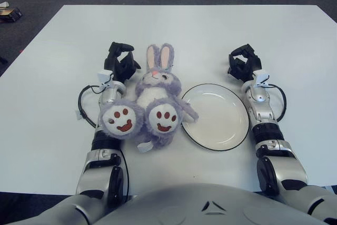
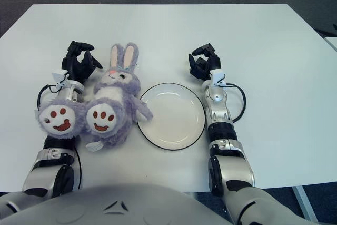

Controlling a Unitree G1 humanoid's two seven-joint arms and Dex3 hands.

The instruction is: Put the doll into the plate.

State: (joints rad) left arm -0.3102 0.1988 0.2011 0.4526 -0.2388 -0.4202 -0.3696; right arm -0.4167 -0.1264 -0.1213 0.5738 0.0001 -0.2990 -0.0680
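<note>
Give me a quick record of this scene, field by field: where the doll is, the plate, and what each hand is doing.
doll: purple rabbit doll on its back on the white table, feet toward the robot, just left of the plate
plate: white plate with dark rim, nothing in it; one doll arm reaches its left edge
left hand: left hand beside the doll's head, on its left, fingers curled, holding nothing
right hand: right hand beyond the plate's right side, fingers curled, holding nothing
task status: doll not yet in plate

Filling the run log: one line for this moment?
doll: beside plate, not in | left hand: at doll, empty | right hand: idle beside plate
</note>
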